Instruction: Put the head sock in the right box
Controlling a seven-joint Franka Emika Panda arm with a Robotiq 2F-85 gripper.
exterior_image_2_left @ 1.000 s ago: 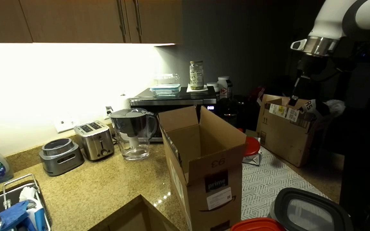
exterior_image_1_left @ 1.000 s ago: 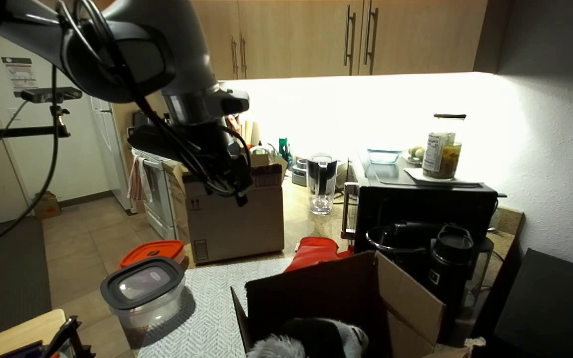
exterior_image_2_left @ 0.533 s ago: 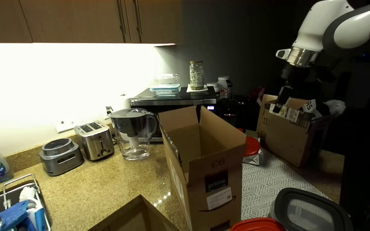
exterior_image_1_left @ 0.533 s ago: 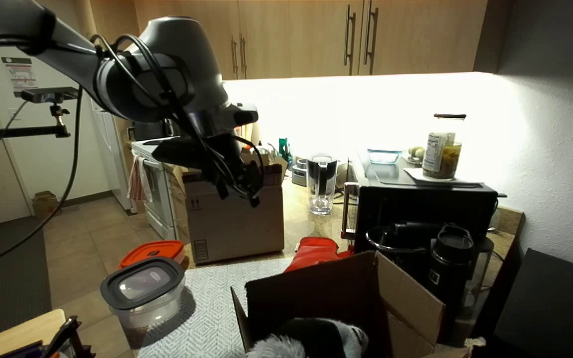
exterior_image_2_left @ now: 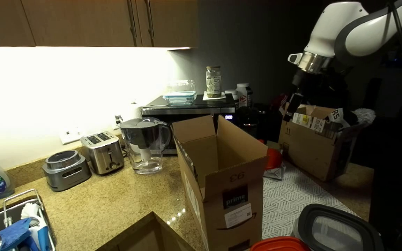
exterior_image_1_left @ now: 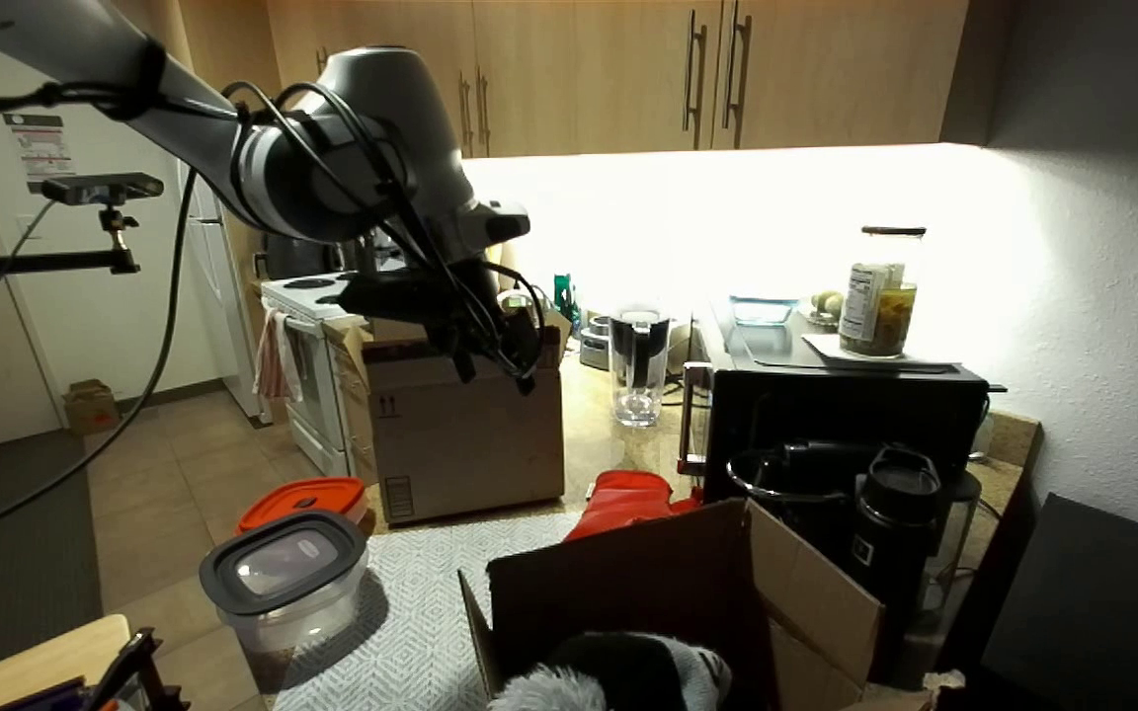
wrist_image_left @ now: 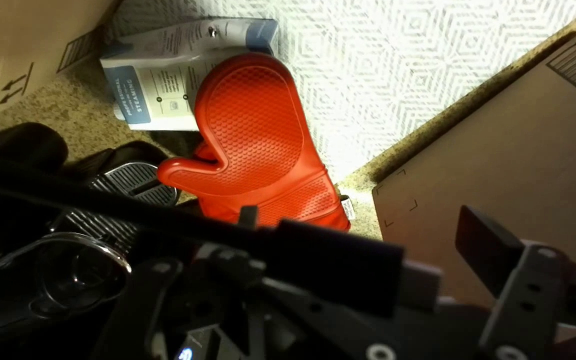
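Out at nine o'clock in an exterior view, a striped towel (exterior_image_1_left: pixel 277 360) hangs on the front of a white stove (exterior_image_1_left: pixel 317 395). Round at eight o'clock, a dark-lidded clear container (exterior_image_1_left: pixel 284 573) sits at the edge of a patterned mat (exterior_image_1_left: pixel 421 602), with an orange-lidded container (exterior_image_1_left: pixel 302 499) just behind it. Close to the middle, a touch toward nine o'clock, my claw (exterior_image_1_left: pixel 496 375) hangs in the air with its two fingers spread well apart. Behind it in this view, a tall cardboard box (exterior_image_1_left: pixel 470 454) stands on the bench (exterior_image_1_left: pixel 594 444); how far my fingers are from it I cannot tell. Between five and six o'clock lies a red mitt (exterior_image_1_left: pixel 623 499); in my wrist view it overlaps a white package (wrist_image_left: pixel 165 95). Just off the middle toward three o'clock stands a clear pitcher (exterior_image_1_left: pixel 638 390). Lower down, near five o'clock, is the right box (exterior_image_1_left: pixel 816 583), its flaps raised. The head sock (exterior_image_1_left: pixel 618 667), black with pale grey parts, sits in that box's mouth; in an exterior view its fluffy end (exterior_image_2_left: pixel 364 115) reaches past the rim toward three o'clock. How deep it goes I cannot tell. Near three o'clock a black appliance (exterior_image_1_left: pixel 816 405) carries a jar (exterior_image_1_left: pixel 875 306), and at four o'clock stands a black lidded machine (exterior_image_1_left: pixel 900 504).
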